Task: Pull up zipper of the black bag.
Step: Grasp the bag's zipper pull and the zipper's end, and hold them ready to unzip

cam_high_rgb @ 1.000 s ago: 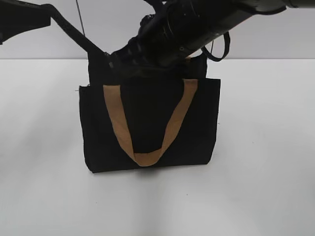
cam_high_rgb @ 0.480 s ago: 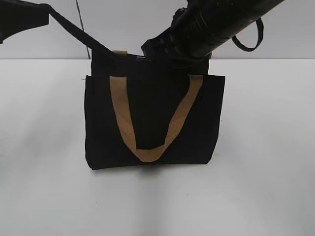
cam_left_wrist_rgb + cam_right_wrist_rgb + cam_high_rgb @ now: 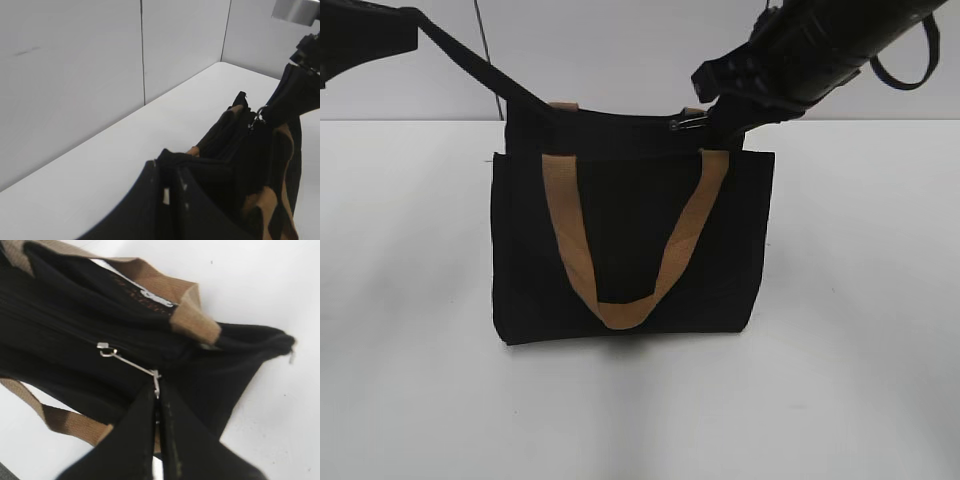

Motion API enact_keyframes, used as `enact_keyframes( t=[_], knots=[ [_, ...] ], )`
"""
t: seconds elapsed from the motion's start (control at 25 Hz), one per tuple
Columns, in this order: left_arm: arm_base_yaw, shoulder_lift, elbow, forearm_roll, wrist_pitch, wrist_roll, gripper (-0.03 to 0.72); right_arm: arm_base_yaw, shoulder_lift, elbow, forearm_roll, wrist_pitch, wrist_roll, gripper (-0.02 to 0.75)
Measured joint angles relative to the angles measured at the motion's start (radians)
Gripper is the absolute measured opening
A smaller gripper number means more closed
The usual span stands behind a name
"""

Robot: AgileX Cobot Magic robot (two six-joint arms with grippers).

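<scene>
The black bag (image 3: 630, 240) stood upright on the white table (image 3: 860, 320), its left end pinched in the closed fingers of the left gripper (image 3: 170, 192), while the right gripper (image 3: 159, 405), fingers pressed together, nipped only the tip of the pull tab of the zipper (image 3: 107, 350), whose slider sat on the top track toward the bag's right end. Because so little of the tab lay between the fingers, it could probably slip free under tension. An off-line pull might instead jam the slider or lift the bag out of the left gripper's hold.
</scene>
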Motion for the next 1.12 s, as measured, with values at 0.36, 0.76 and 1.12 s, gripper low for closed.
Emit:
enact_keyframes(
  t=[0.36,0.76,1.12],
  knots=[
    [0.000,0.000,0.000,-0.001,0.001,0.000,0.020,-0.062,-0.028,0.000,-0.014,0.056,0.013,-0.001],
    [0.002,0.000,0.000,0.061,0.012,-0.016,0.022,-0.064,-0.037,0.000,-0.014,0.054,0.012,0.050],
    [0.005,-0.009,-0.001,0.117,0.118,-0.126,0.342,-0.068,-0.102,0.000,-0.032,0.054,-0.030,0.440]
  ],
)
